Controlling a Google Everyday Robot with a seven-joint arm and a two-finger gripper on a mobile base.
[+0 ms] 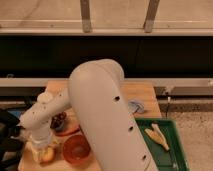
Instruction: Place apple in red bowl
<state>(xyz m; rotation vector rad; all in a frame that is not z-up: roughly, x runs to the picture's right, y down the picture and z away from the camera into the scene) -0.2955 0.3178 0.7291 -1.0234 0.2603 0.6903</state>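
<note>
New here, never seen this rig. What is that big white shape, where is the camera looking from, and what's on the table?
The big white shape is the robot's one arm, bending down to the left. The camera looks down past it onto a wooden table. The gripper, at the arm's end, is low at the table's front left, right at the apple; whether it holds it I cannot tell. The red bowl stands just right of the apple. Behind them are dark fruits. A green tray on the right holds pale yellow pieces.
</note>
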